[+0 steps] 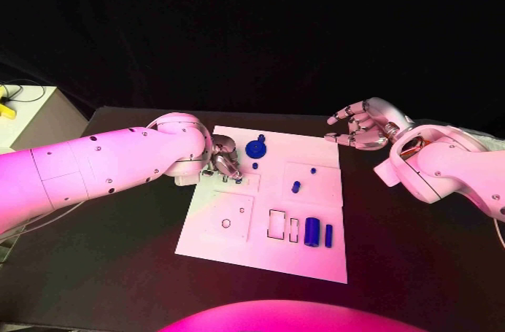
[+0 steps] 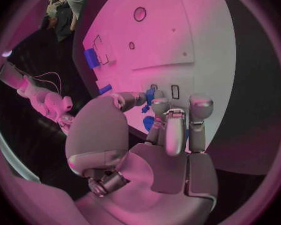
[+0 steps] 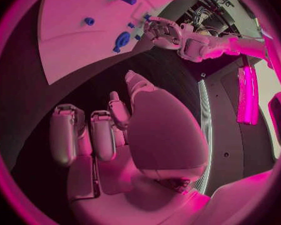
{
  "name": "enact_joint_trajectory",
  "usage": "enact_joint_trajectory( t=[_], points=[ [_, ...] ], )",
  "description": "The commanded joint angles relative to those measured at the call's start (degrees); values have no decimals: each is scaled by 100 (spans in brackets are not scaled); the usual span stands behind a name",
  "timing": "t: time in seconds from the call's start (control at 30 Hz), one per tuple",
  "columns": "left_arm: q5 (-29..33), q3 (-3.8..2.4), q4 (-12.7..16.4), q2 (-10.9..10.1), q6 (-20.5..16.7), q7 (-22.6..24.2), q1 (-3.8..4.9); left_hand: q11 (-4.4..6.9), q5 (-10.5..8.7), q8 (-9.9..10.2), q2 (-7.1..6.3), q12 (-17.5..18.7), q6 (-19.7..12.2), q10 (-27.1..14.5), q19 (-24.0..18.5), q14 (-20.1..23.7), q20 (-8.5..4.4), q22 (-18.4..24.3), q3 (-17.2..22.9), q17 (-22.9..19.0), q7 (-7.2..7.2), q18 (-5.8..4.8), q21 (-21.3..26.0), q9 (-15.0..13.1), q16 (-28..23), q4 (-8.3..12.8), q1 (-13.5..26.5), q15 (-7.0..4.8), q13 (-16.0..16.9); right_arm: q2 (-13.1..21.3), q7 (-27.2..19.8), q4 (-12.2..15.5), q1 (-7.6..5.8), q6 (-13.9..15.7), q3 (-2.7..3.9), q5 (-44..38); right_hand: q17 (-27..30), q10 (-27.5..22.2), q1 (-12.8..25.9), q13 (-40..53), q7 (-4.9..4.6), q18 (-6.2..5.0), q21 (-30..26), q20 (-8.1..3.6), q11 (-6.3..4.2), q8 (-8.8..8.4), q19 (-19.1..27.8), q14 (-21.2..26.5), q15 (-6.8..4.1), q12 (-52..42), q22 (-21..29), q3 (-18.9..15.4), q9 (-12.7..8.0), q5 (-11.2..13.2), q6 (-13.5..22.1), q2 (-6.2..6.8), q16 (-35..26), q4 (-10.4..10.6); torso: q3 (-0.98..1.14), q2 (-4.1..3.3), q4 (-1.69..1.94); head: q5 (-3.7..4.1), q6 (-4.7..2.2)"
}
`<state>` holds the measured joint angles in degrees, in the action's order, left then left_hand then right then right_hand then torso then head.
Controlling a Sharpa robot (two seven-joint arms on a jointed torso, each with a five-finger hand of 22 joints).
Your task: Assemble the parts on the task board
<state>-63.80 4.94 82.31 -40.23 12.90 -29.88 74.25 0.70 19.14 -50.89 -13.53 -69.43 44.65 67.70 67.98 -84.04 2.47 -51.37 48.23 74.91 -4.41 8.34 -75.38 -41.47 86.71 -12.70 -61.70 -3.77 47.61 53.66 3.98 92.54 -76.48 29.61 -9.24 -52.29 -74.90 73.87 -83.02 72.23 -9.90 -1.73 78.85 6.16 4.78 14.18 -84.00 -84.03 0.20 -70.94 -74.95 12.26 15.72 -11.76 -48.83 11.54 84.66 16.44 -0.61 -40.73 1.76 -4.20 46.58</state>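
The white task board (image 1: pixel 263 263) lies in the middle of the black table. My left hand (image 1: pixel 223 164) is bent down over the board's far left part, fingertips well above the surface. It pinches a small blue part (image 2: pixel 150 97) between thumb and finger, beside two small slots (image 2: pixel 175 91). A round blue part (image 1: pixel 256 149) and a tiny blue piece (image 1: pixel 255 166) lie just right of that hand. A blue peg (image 1: pixel 295 187) stands mid-board. A blue cylinder (image 1: pixel 311 232) and a thin blue bar (image 1: pixel 328 235) sit lower right. My right hand (image 1: pixel 363 124) hovers beyond the board's far right corner, fingers apart, holding nothing.
Bare recesses show on the board: a rectangular slot (image 1: pixel 276 224) and a round hole (image 1: pixel 225 222). A pale cabinet (image 1: pixel 31 117) stands off the table's far left corner. Dark table surface (image 1: pixel 421 273) stretches right of the board.
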Motion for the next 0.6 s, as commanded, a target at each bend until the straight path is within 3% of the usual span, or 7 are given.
enact_joint_trajectory(
  t=[0.03, 0.6],
  points=[
    [-33, 3, 4, 18, 106, -7, -6, -3, 18, -19, 51, -32, 134, 31, 31, -327, -2, -5, 1179, 600, 79, -74, -29, -240, 31, 1201, -2, -24, 2, -2, -26, 0, 5, -86, 0, -31, -643, -55, 75, -4, 18, -99, -35, 22, 4, 12, -35, -330, 26, 27, -830, -13, -6, -27, 41, -3, -25, 19, 0, 1, 4, 4, 22],
    [-28, 13, 19, 13, 104, -8, -10, -1, 32, -18, 53, -31, 140, 36, 35, -329, -5, -9, 1182, 603, 81, -75, -33, -243, 32, 1210, 8, -27, 0, -10, 11, -14, 10, -111, 0, -40, -630, -74, 93, -25, 17, -105, -62, 24, 5, 17, -24, -324, 27, 45, -816, -21, -6, -32, 44, -6, -36, 18, 3, 2, 3, 2, 50]
  ],
)
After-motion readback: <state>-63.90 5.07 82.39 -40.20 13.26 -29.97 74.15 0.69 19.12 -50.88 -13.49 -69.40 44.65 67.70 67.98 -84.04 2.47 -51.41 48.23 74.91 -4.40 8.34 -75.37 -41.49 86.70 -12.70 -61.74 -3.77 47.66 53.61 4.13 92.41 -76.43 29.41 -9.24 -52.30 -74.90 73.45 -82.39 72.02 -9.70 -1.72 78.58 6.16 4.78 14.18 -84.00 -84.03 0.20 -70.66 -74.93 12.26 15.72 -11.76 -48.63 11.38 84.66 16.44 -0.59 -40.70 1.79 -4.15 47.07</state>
